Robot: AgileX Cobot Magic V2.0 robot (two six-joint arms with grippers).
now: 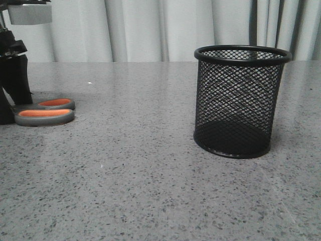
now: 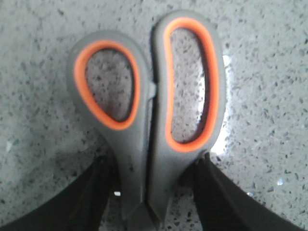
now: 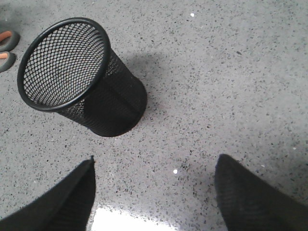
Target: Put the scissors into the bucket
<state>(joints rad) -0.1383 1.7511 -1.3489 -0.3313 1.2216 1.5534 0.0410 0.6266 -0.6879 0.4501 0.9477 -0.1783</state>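
The scissors (image 1: 45,113) lie flat on the table at the far left, with grey handles lined orange; the blades are hidden behind my left gripper (image 1: 12,88). In the left wrist view the scissors (image 2: 149,96) fill the frame, and my left gripper (image 2: 154,161) has its black fingers (image 2: 211,192) part open on either side of the handle neck, not yet closed on it. The bucket (image 1: 241,100), a black wire-mesh cup, stands upright and empty to the right of the middle. My right gripper (image 3: 154,163) is open and empty, hovering near the bucket (image 3: 115,106).
The speckled grey table (image 1: 130,175) runs to a pale curtain (image 1: 150,30) at the back. The scissor handles also show at the edge of the right wrist view (image 3: 6,48), beyond the bucket.
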